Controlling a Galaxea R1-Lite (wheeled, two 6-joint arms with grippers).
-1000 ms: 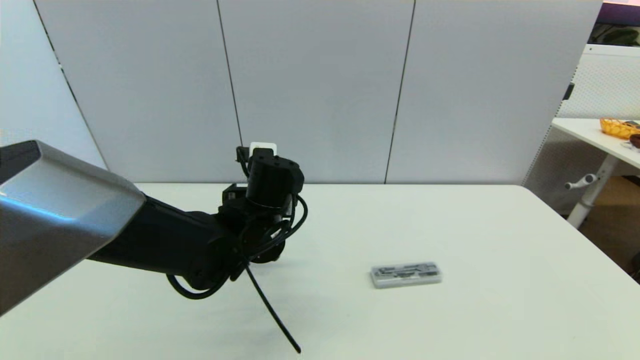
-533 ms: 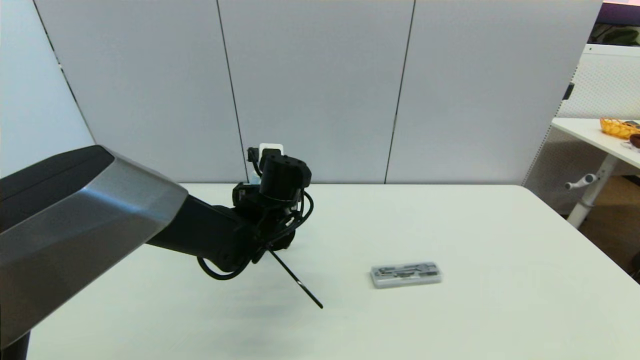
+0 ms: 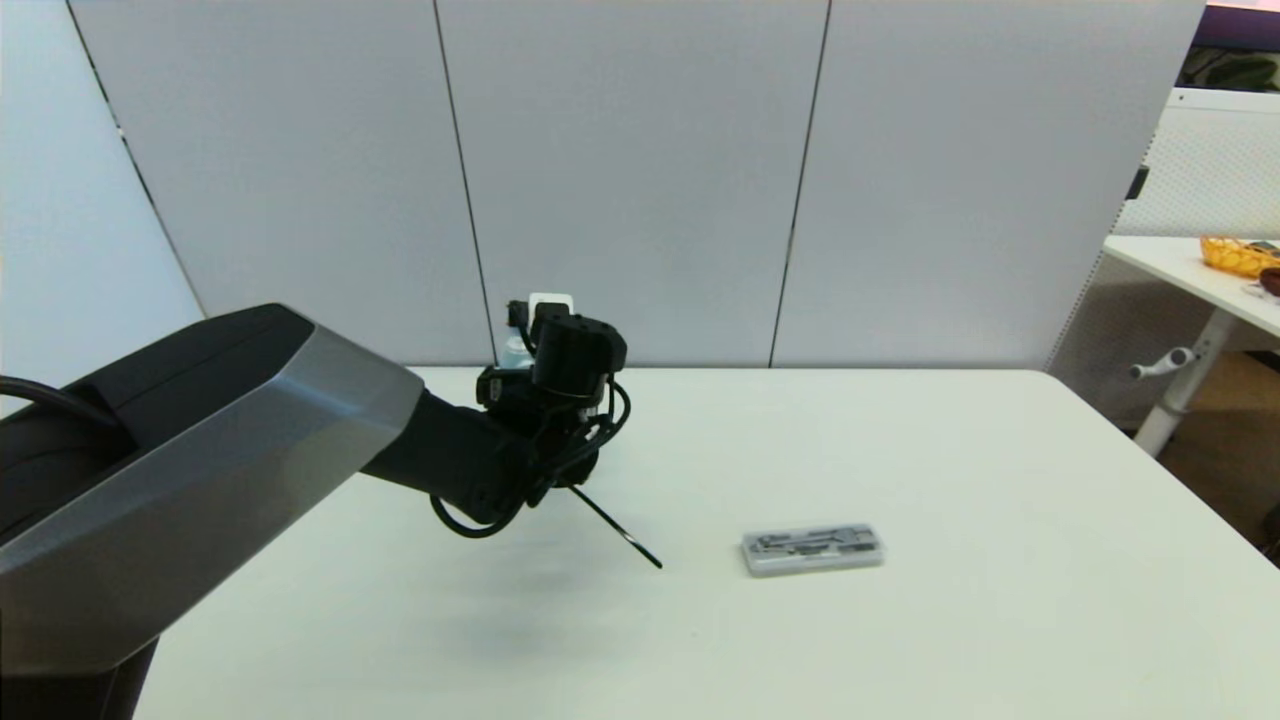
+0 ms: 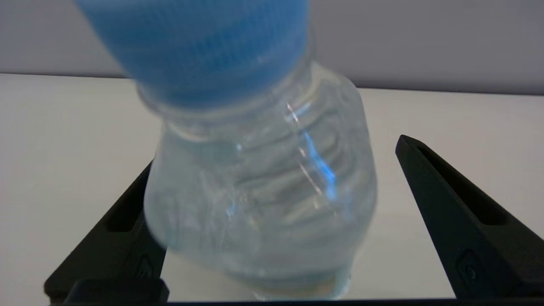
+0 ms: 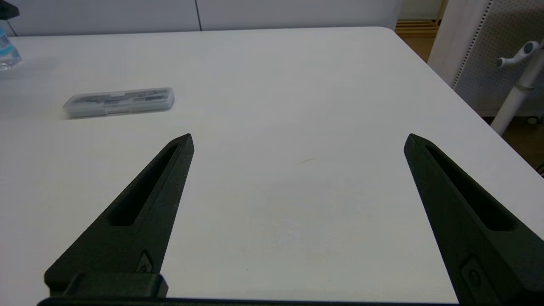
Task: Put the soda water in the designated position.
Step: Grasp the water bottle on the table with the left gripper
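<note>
- Both fingers (image 4: 459,221) of the left gripper (image 4: 272,221) stand apart, one on each side of the soda water (image 4: 259,187); the finger on one side is partly hidden behind the bottle, and the other finger has a clear gap to the bottle wall, so the bottle is between them but not squeezed.
- In the left wrist view the soda water fills most of the picture: a clear ribbed body with a light-blue cap (image 4: 195,46) leaning toward the camera, and its base seems to rest on the white table (image 4: 63,148).
- Fingers (image 5: 140,212) of the right gripper (image 5: 297,140) are wide apart with nothing between them; this gripper hangs over a bare part of the table, on the robot's right side.
- A flat grey case (image 3: 813,549) lies on the table, right of the left arm and well apart from it.
- In the head view the left arm (image 3: 300,450) reaches forward to the far part of the table, and the wrist covers almost all of the bottle; only a small pale-blue part (image 3: 516,352) shows beside the wrist, near the far table edge.
- Behind the table stands a grey panel wall (image 3: 640,180).
- Far to the right is another white table (image 3: 1190,270) with a yellow basket (image 3: 1238,254) on it.
</note>
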